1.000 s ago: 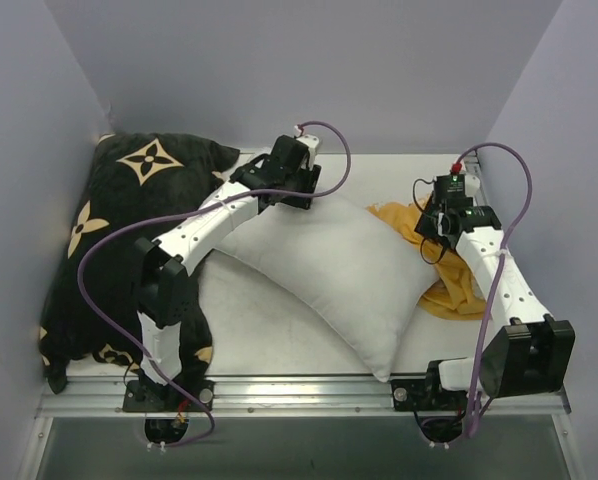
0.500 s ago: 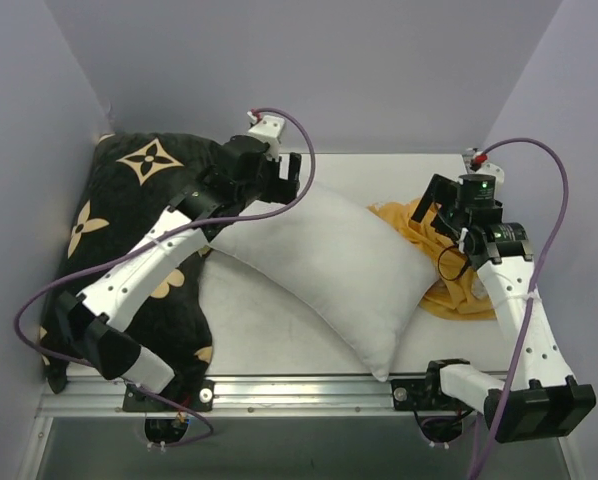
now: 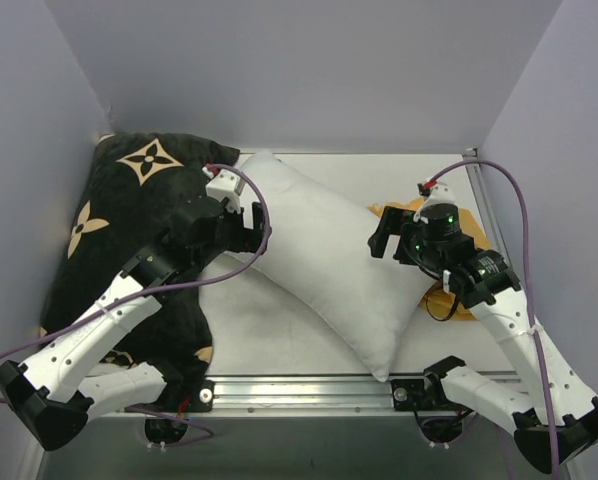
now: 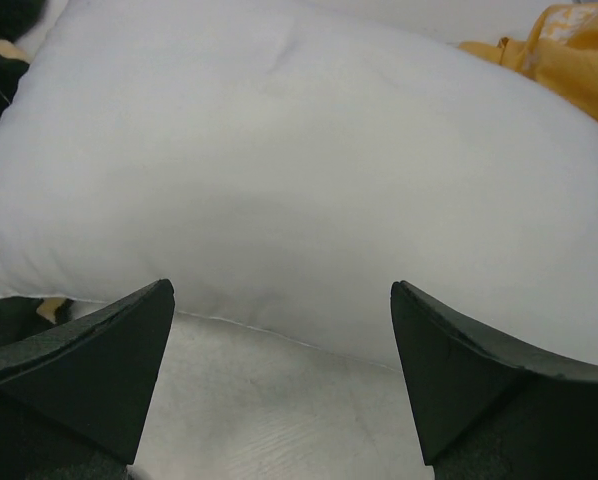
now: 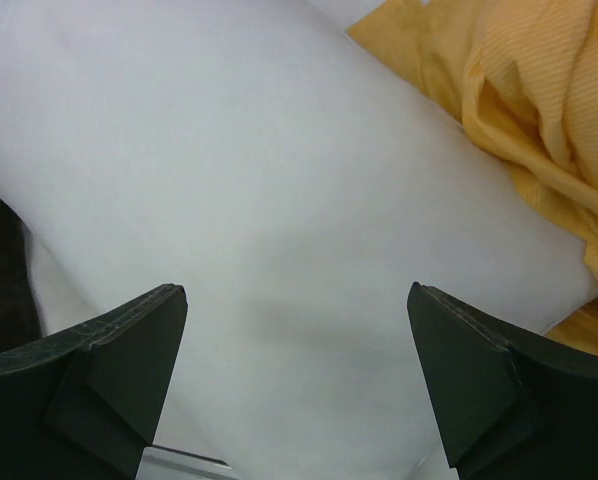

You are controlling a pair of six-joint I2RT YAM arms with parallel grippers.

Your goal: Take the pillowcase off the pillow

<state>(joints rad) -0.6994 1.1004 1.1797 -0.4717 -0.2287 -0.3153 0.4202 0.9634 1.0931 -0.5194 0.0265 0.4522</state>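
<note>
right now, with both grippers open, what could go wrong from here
The pillowcase lies bunched under the right arm; pulling back could snag and drag it. The pillow reaches the front rail with its near corner; a nudge from the open right gripper might tip it off.

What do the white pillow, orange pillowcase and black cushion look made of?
Pillow: smooth matte white cloth, likely cotton or polyester, over soft filling; plump, with a seam along its edge.
Pillowcase: thin orange-yellow fabric with fine ribbed lines, crumpled in soft folds.
Cushion: black, seemingly plush or velvety, with tan flower marks; its weave is too small to tell.
</note>
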